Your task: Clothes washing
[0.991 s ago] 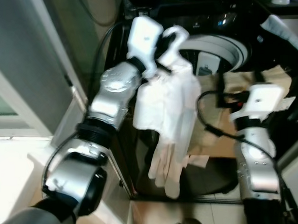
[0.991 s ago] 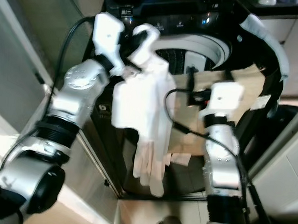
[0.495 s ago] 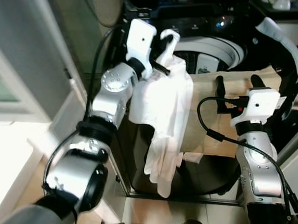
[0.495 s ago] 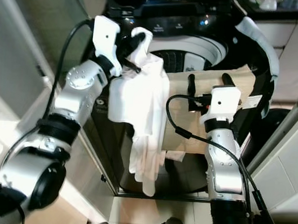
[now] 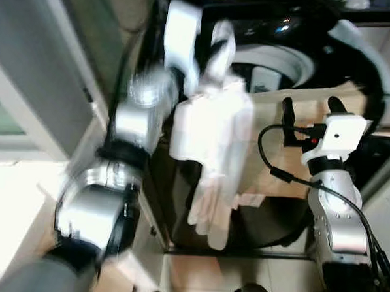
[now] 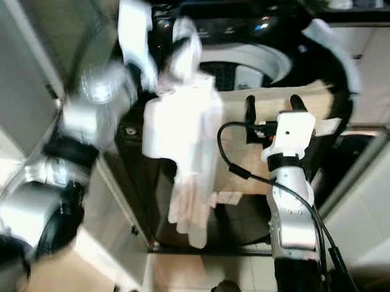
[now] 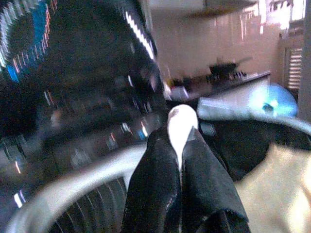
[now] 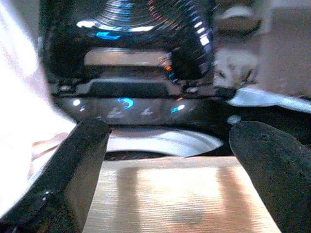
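Observation:
A white garment [image 5: 212, 134] hangs in a long fold in front of the black top-loading washing machine [image 5: 278, 59], down past its front. My left gripper [image 7: 181, 133] is shut on the garment's top, raised beside the drum's left rim; the arm is blurred with motion. A beige board [image 5: 292, 164] lies flat over the machine's front edge. My right gripper [image 5: 310, 109] stands open just above that board, fingers [image 8: 82, 160] spread wide, facing the lit control panel [image 8: 131, 107]. The drum's inside is mostly hidden.
The washer's lid [image 5: 363, 50] stands raised at the back. A grey wall or door [image 5: 29, 65] runs close along the left. Pale tiled floor [image 5: 273, 281] lies below the machine. A dark round container [image 5: 384, 149] sits at the right.
My left arm has swung quickly, now blurred, carrying the white garment slightly up and toward the drum. The right gripper has stayed open above the beige board.

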Available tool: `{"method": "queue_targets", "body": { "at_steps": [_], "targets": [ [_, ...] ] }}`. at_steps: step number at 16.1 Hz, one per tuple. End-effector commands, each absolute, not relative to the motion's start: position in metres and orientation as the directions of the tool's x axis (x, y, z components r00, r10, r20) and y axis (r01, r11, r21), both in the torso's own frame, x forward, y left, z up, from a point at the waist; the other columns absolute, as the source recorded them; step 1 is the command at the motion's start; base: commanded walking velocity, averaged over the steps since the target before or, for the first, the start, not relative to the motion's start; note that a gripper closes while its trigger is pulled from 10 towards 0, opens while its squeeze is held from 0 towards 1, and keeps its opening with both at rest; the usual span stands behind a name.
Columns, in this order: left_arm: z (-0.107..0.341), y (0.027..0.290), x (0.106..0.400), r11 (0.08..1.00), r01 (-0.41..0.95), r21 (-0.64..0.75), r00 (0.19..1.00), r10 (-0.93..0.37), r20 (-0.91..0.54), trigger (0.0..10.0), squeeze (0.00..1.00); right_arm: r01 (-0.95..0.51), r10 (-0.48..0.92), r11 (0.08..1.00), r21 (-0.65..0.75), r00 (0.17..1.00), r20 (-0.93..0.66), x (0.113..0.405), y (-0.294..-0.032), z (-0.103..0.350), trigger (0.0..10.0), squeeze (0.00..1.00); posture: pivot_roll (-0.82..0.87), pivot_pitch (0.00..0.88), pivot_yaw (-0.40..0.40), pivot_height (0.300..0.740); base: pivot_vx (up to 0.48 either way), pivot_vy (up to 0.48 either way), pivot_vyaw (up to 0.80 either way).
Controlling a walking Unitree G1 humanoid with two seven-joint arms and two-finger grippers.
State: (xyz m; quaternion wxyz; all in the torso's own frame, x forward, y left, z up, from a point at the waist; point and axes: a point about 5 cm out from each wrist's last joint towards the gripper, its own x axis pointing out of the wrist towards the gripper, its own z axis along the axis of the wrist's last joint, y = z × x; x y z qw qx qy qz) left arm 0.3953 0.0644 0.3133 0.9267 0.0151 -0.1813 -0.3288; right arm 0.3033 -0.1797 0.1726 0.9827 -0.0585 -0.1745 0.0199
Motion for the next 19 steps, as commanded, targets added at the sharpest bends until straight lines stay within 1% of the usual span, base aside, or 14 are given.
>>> {"method": "queue_targets", "body": {
  "at_steps": [1,3,4,5,8,10,13,15,17,18,19],
  "targets": [
    [0.363,0.067,0.393,0.784,0.588,0.199,0.667,-0.609,0.429,10.0,0.0,-0.074,0.101,0.993,-0.095,0.939,0.328,0.305,-0.172,0.17,10.0,0.0,-0.28,0.0,0.134,0.714,0.0,0.0,0.0],
    [0.396,0.066,0.394,0.789,0.558,0.258,0.655,-0.61,0.446,10.0,0.0,-0.152,0.169,0.985,-0.079,0.942,0.291,0.305,-0.163,0.166,10.0,0.0,-0.28,0.0,0.151,0.714,0.0,0.0,0.0],
    [0.403,0.066,0.395,0.798,0.538,0.27,0.662,-0.599,0.451,10.0,0.0,-0.167,0.183,0.983,-0.079,0.941,0.285,0.306,-0.16,0.166,10.0,0.0,-0.28,0.0,0.163,0.714,0.0,0.0,0.0],
    [0.414,0.061,0.394,0.799,0.522,0.298,0.663,-0.6,0.448,10.0,0.0,-0.217,0.228,0.974,-0.067,0.93,0.288,0.306,-0.152,0.169,10.0,0.0,-0.28,0.0,0.176,0.714,0.0,0.0,0.0],
    [0.44,0.047,0.388,0.792,0.536,0.293,0.644,-0.608,0.465,10.0,0.0,-0.284,0.292,0.956,-0.075,0.891,0.347,0.305,-0.148,0.191,10.0,0.0,-0.28,0.0,0.19,0.714,0.0,0.0,0.0],
    [0.452,0.042,0.384,0.789,0.543,0.289,0.635,-0.61,0.474,10.0,0.0,-0.324,0.325,0.944,-0.07,0.866,0.38,0.303,-0.149,0.206,10.0,0.0,-0.29,0.0,0.199,0.714,0.0,0.0,0.0],
    [0.452,0.038,0.384,0.784,0.558,0.27,0.633,-0.613,0.472,10.0,0.0,-0.396,0.378,0.917,-0.042,0.834,0.401,0.301,-0.146,0.215,10.0,0.0,-0.29,0.0,0.204,0.714,0.0,0.0,0.0],
    [0.449,0.035,0.384,0.776,0.566,0.276,0.629,-0.624,0.465,10.0,0.0,-0.448,0.405,0.894,0.002,0.81,0.423,0.3,-0.145,0.224,10.0,0.0,-0.29,0.0,0.201,0.714,0.0,0.0,0.0],
    [0.448,0.033,0.385,0.777,0.568,0.272,0.633,-0.623,0.459,10.0,0.0,-0.479,0.43,0.878,-0.003,0.787,0.443,0.3,-0.144,0.235,10.0,0.0,-0.29,0.0,0.201,0.714,0.0,0.0,0.0],
    [0.448,0.032,0.385,0.776,0.573,0.263,0.632,-0.623,0.461,10.0,0.0,-0.478,0.432,0.879,-0.01,0.785,0.445,0.304,-0.142,0.238,10.0,0.0,-0.29,0.0,0.201,0.714,0.0,0.0,0.0],
    [0.449,0.029,0.383,0.767,0.591,0.25,0.62,-0.63,0.468,10.0,0.0,-0.463,0.431,0.886,-0.034,0.791,0.434,0.315,-0.138,0.239,10.0,0.0,-0.3,0.0,0.198,0.714,0.0,0.0,0.0]
  ]
}}
